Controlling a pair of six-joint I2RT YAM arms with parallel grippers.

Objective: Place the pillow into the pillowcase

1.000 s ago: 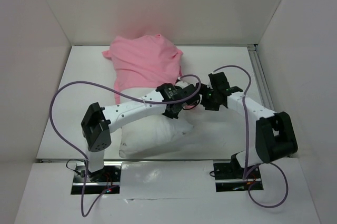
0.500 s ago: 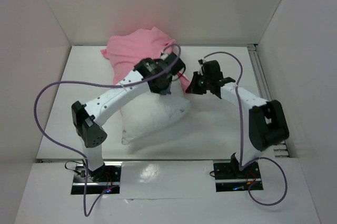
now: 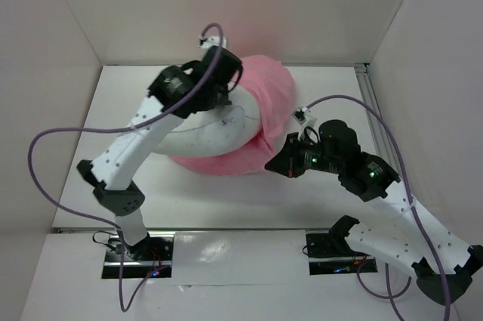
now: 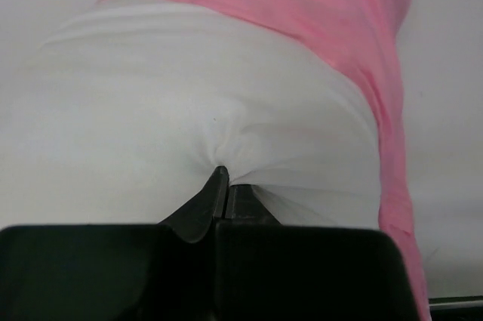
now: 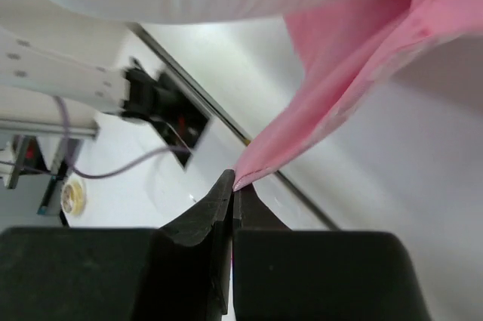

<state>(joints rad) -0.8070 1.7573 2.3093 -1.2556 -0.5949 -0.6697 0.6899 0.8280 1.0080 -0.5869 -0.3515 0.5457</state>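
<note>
From above, the plump white rectangular pillow (image 3: pixel 204 136) is held up in the air over the white table (image 3: pixel 332 102). Its right end is inside the shiny pink satin pillowcase (image 3: pixel 270 94), whose open edge wraps under its near side. Bare tabletop shows left and right, and the back wall is close behind.

Left wrist view: the left gripper (image 4: pixel 224 177) is fully closed, pinching a pucker of pillow fabric.

Right wrist view: the right gripper (image 5: pixel 234 183) is closed on the pillowcase's edge, and the cloth is stretched taut.
</note>
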